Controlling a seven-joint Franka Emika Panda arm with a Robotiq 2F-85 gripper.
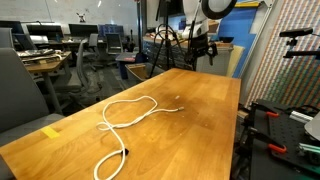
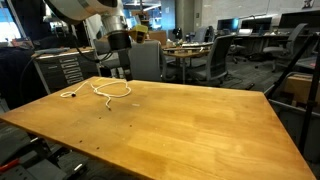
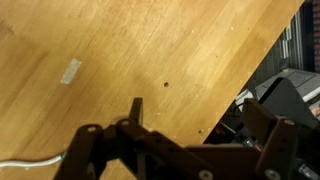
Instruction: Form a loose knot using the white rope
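Wrist view is showing the fingers [image 3: 133, 118] standing wide open and holding nothing above the table [image 3: 150, 50], while the white rope [image 1: 126, 117] is lying toward one table edge in a crossed loop, seemingly not yet knotted.

Bright, even indoor light; soft glare on the table [image 2: 200, 120]; wrist view blurry.

My gripper [image 2: 121, 68] hangs over an edge of the table [image 2: 200, 130], near 1 end of the rope [image 2: 100, 88] lying looped on it; a chair [image 2: 146, 60] stands behind.
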